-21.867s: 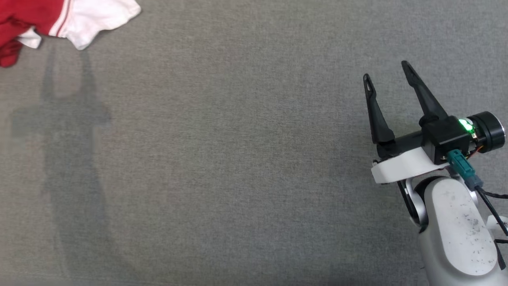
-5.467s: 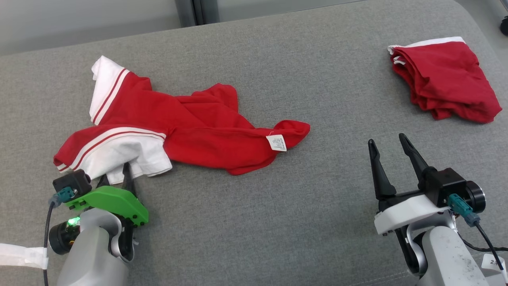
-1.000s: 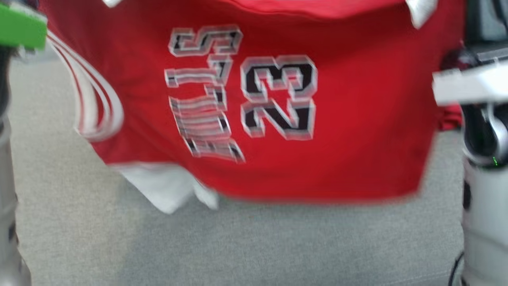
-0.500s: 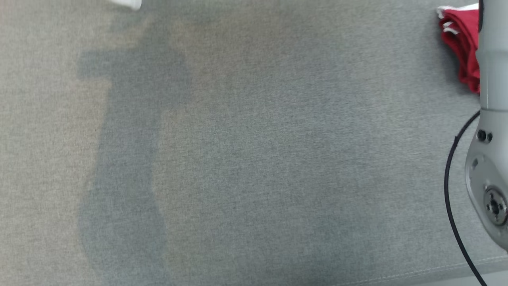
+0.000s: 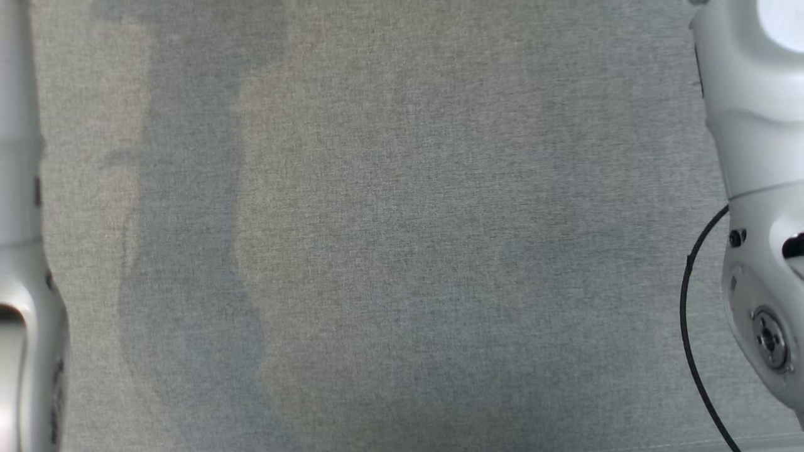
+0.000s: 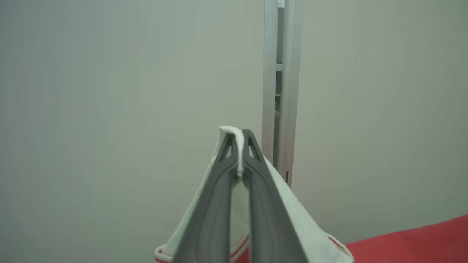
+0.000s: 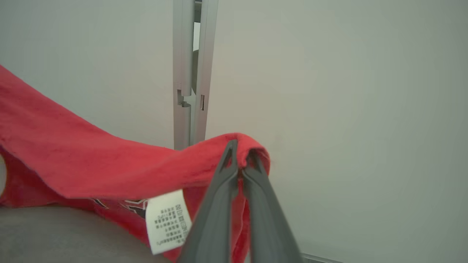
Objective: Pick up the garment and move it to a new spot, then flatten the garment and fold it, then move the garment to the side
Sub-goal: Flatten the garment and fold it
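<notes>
1. Red fabric garment with a white, red-striped sleeve (image 7: 91,157): one. It hangs stretched between your two grippers, over the grey woven upholstered surface (image 5: 402,251). Whether its lower edge touches that surface cannot be told.
2. Left gripper (image 6: 239,153): one, jaws clamped tight on the white sleeve hem.
3. Right gripper (image 7: 239,157): one, jaws clamped tight on a red fold, just beside the white printed care label (image 7: 168,221) (one).
4. Pale left forearm (image 5: 19,251) and pale right forearm (image 5: 754,157): two. Thin black cable (image 5: 688,301): one.
5. Step in hand, by judgement: carrying the garment to its new spot. Lower both arms together, level and well apart, so the cloth lands taut. Let the bottom edge rest on the surface first, and release only once the cloth lies flat.
</notes>
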Controlling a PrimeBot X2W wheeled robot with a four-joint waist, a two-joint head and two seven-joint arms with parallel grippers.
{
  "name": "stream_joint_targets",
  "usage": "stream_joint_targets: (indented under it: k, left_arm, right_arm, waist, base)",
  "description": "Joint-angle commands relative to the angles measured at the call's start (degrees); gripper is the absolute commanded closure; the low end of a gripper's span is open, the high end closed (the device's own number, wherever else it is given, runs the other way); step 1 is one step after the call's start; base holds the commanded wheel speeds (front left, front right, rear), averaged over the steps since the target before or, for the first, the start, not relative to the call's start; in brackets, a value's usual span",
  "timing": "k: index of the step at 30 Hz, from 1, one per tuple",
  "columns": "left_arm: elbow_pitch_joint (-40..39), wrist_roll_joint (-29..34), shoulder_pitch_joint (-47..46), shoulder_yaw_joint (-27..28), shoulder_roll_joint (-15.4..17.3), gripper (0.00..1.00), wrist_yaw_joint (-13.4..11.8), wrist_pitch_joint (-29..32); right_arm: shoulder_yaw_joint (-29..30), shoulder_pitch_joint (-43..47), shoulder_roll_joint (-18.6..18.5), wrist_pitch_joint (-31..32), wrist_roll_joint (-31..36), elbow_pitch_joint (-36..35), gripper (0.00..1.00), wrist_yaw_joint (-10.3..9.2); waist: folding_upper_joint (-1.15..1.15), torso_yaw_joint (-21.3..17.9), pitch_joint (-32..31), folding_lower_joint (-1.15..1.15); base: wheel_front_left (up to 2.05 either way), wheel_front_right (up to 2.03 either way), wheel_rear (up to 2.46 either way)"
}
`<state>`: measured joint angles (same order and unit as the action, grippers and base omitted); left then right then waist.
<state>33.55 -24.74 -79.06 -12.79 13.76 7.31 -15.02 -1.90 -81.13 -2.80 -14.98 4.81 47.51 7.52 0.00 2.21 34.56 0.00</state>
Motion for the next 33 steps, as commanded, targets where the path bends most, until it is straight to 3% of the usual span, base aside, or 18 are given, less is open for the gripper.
stream_joint_targets:
  k: [1,12,24,33]
  left_arm:
    - [-2.3,-1.0,3.6,0.0,-0.1,1.0,0.2,-0.1]
    - [-22.9,-7.3,30.1,5.4,-0.9,1.0,0.2,-0.2]
    - [-36.9,-8.1,58.1,8.6,-2.7,1.0,0.2,-0.2]
    - [-46.2,-7.7,76.4,9.9,-5.1,1.0,0.2,-0.2]
  right_arm:
    - [-0.4,2.1,-0.2,-0.2,-0.6,-1.2,1.0,-0.07]
    - [-2.1,17.5,-1.4,-0.3,-7.8,-12.2,1.0,-0.07]
    - [-1.9,38.2,-1.7,-0.3,-17.4,-23.8,1.0,-0.07]
    - [-0.2,54.7,-1.3,-0.1,-20.4,-32.1,1.0,-0.07]
  waist:
    - [0.0,1.2,2.3,0.0]
    - [0.0,1.0,0.4,0.0]
    - [0.0,-0.3,-9.9,0.0]
    - [0.0,-0.3,-17.9,0.0]
  base:
    - [0.0,0.0,0.0]
    - [0.0,0.0,0.0]
    - [0.0,0.0,0.0]
    - [0.0,0.0,0.0]
